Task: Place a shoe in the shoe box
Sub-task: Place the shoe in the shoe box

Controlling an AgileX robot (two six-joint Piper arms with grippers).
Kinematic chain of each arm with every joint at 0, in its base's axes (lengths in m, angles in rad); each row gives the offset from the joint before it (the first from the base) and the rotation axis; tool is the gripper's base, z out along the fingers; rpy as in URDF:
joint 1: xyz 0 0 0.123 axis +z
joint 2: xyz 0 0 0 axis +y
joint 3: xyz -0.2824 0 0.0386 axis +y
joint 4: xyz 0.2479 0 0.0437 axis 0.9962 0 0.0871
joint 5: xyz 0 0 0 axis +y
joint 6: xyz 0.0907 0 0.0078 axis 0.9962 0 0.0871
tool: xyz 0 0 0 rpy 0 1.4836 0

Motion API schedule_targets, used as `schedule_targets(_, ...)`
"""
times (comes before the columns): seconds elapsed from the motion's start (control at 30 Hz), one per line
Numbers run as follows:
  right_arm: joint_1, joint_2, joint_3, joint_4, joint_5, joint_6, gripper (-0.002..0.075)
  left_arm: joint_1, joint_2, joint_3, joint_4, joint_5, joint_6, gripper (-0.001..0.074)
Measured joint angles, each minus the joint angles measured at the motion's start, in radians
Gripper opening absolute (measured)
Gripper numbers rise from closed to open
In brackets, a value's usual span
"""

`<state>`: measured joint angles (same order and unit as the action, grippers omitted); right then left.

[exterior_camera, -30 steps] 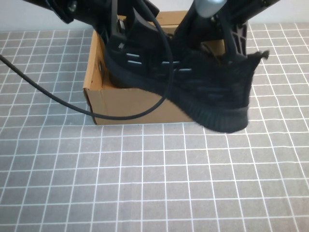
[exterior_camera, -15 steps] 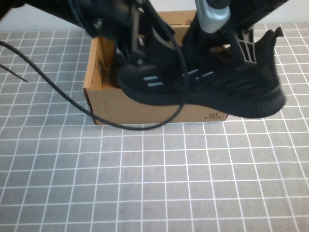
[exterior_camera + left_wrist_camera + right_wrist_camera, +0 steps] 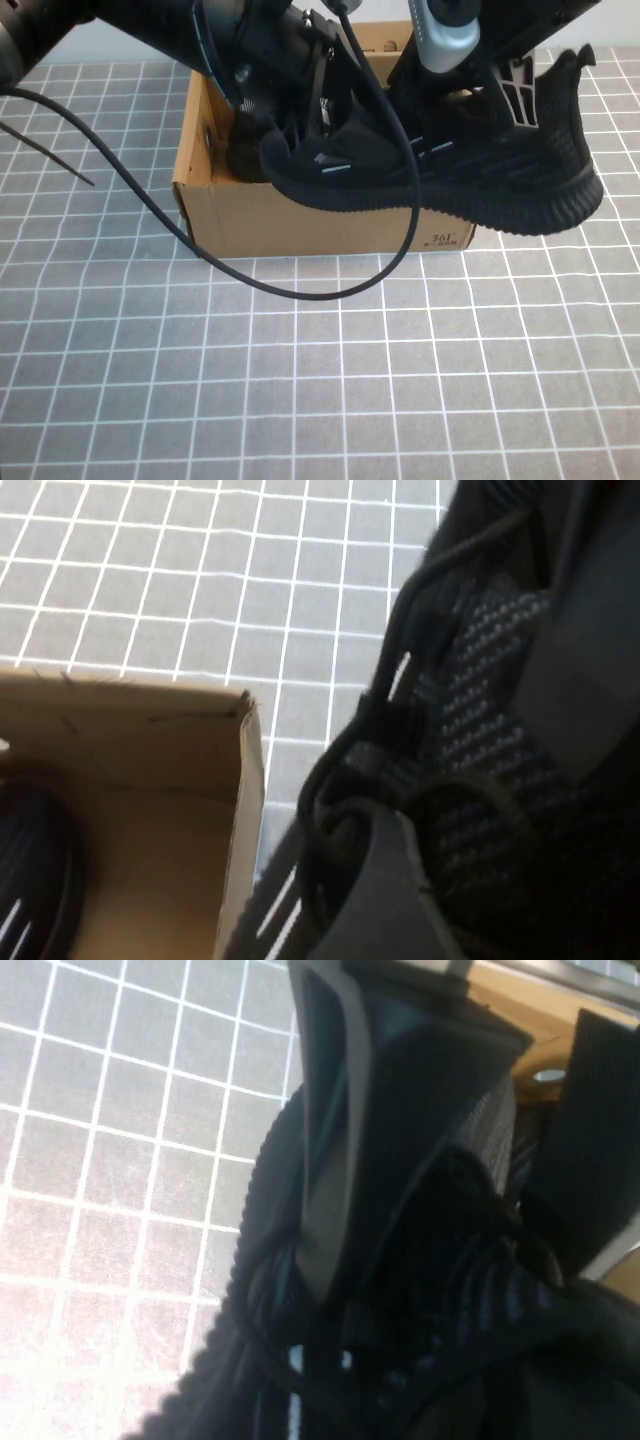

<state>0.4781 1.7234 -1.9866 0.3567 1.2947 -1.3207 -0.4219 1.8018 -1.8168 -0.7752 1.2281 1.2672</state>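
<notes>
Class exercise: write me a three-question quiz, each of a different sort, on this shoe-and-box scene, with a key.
1. True or false: the held shoe rests on the table.
2. Which holds it: A left hand, B right hand, C both?
3. What already lies inside the shoe box?

Key: 1 false, it hangs over the box's front edge. 2 B. 3 a second black shoe.

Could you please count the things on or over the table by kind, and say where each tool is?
Shoes: 2, one held over the box by the right tool with the left tool beside it, one inside.
Boxes: 1.
Total: 3.
</notes>
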Motion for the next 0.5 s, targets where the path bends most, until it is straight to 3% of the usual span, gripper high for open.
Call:
schedule_targets(0.3, 0.0, 0.0, 0.0, 0.048, -0.002, -0.018, 0.0022, -0.002, 0.014, 0.0, -0.083, 0.004, 0.068, 0.0457)
schedule_targets(0.43, 0.0, 0.0, 0.0, 0.042, 0.004, -0.021, 0.0022, -0.002, 0.037, 0.0, -0.104, 0.008, 0.068, 0.0344)
schedule_targets(0.5, 0.0, 0.0, 0.0, 0.038, 0.008, -0.021, 0.0022, -0.002, 0.044, 0.0, -0.111, 0.007, 0.068, 0.0239)
